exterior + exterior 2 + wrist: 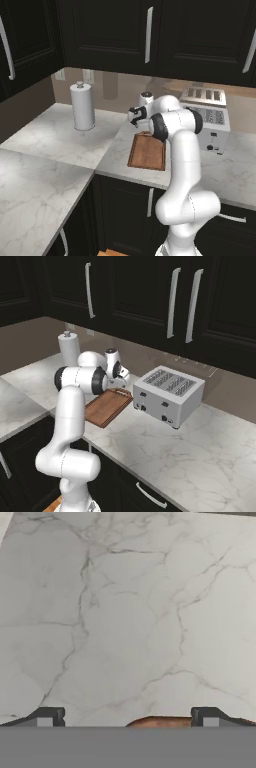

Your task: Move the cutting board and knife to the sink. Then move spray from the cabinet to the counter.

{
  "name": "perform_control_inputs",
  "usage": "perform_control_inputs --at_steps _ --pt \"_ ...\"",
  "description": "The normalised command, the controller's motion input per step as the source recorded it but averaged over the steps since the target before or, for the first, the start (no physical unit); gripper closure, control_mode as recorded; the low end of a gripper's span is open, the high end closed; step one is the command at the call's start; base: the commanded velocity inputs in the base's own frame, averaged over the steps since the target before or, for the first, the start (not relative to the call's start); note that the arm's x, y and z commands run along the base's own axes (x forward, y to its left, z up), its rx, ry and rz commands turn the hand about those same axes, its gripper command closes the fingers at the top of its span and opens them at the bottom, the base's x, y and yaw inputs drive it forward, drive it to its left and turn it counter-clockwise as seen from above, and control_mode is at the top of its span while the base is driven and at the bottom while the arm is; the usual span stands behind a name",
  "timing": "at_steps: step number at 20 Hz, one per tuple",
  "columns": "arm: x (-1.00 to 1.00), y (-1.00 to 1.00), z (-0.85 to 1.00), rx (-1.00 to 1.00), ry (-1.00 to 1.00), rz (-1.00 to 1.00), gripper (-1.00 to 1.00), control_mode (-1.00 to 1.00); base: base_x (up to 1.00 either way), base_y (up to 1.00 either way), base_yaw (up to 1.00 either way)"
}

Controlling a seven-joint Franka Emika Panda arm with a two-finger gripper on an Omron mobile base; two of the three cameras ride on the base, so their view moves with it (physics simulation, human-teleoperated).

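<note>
We see the cutting board [147,151] lying flat on the counter [55,135], at the centre of the left base view, its near short edge close to the counter's front edge. In the right base view the board [107,406] sits left of centre, just beside a silver toaster [169,394], with a narrow strip of marble between them. Bare marble spreads to the lower right of that frame, and to the left and lower left of the left base view, where the counter turns a corner.

A white paper-towel roll [83,106] stands upright left of the board, well apart from it. Dark cabinet [150,296] doors with long silver handles fill the top of both base views, all closed.

The arm folds over the board's far end. In the hand view we look at veined marble, and a sliver of the board's rounded edge [162,722] shows at the bottom centre between the two fingertips. The gripper [127,717] is spread fully wide and holds nothing.
</note>
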Motion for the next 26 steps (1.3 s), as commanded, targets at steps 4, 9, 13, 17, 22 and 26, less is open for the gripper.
perform_control_inputs --at_steps 4,9,13,17,22,26 --pt "0.01 -0.08 -0.14 0.0 0.0 0.0 -1.0 -1.0 0.0 0.0 0.0" --pt "0.0 -0.04 -0.17 0.0 0.0 0.0 -1.0 -1.0 0.0 0.0 0.0" --pt "0.0 0.0 -0.31 0.0 0.04 0.0 -1.0 -1.0 0.0 0.0 0.0" --pt "0.02 0.0 -0.28 0.0 0.0 0.0 -1.0 -1.0 0.0 0.0 0.0" --pt "0.07 0.0 -0.23 0.0 0.0 0.0 -1.0 -1.0 0.0 0.0 0.0" --pt "0.04 0.0 -0.22 0.0 0.0 0.0 -1.0 -1.0 0.0 0.0 0.0"
